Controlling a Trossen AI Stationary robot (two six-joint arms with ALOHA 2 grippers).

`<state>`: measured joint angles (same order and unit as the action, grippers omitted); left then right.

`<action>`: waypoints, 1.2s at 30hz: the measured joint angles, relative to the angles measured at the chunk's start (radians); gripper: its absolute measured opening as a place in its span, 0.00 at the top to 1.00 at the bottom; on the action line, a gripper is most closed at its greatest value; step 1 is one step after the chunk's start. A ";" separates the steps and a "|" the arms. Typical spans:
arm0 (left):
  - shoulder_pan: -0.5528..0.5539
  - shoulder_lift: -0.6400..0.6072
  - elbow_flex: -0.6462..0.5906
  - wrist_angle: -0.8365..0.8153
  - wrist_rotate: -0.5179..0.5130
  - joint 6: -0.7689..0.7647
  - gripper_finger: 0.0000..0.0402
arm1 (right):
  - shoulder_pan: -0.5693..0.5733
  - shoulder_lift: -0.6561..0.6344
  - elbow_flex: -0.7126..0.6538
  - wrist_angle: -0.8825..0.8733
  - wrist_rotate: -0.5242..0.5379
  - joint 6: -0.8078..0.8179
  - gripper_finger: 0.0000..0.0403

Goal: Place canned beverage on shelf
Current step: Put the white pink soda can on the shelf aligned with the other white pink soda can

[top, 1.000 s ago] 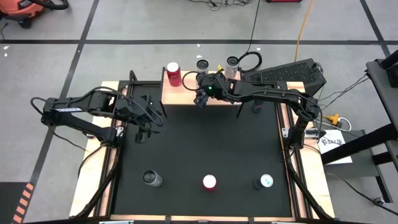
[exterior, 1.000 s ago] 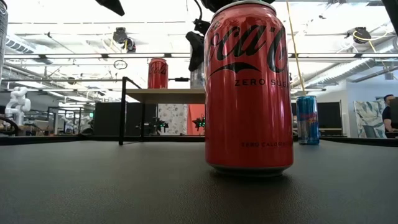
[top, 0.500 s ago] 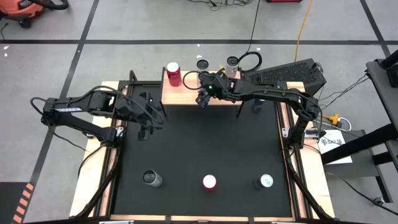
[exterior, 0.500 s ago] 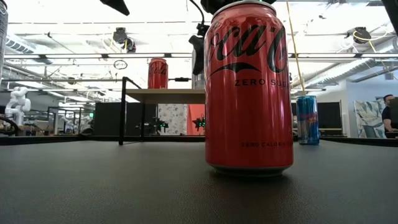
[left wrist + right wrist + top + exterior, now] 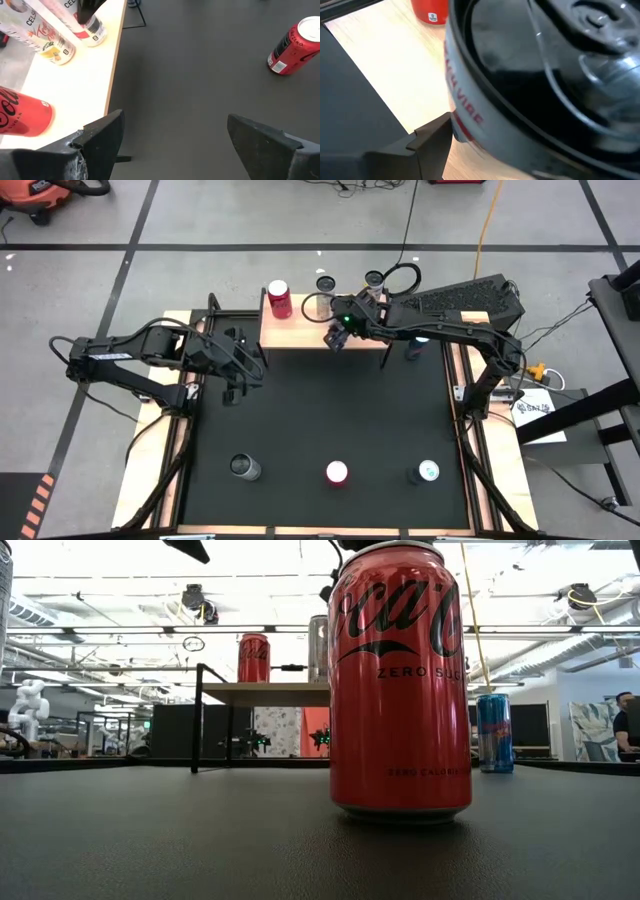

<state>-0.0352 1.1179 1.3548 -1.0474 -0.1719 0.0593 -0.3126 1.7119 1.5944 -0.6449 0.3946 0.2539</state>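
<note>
- A pale silver can with red lettering (image 5: 530, 85) fills most of the view, standing on the light wooden shelf (image 5: 385, 65).
- A red can (image 5: 430, 10) stands farther off.

Black mat (image 5: 330, 415), three cans; shelf (image 5: 300, 330), red can (image 5: 279, 298)

Reds, silver, blue on black mat (image 5: 320, 410)
Red can (image 5: 279, 298) on pale wood shelf (image 5: 300, 330); white can (image 5: 530, 85) with red lettering; blue can (image 5: 494, 732).
</note>
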 joint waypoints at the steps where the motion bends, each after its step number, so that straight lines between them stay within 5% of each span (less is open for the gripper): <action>1: 0.000 0.000 0.000 0.000 0.000 0.000 0.12 | 0.000 0.000 0.001 -0.011 0.002 0.005 0.29; 13: 0.000 0.000 0.000 -0.001 0.002 0.000 0.12 | 0.000 -0.001 0.003 -0.101 0.083 0.049 0.29; 36: 0.000 0.000 0.000 -0.001 0.002 0.000 0.12 | 0.007 -0.052 0.001 -0.222 0.017 0.073 0.29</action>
<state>-0.0349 1.1183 1.3548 -1.0488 -0.1696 0.0589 -0.3058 1.6599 1.5951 -0.8672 0.4115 0.3268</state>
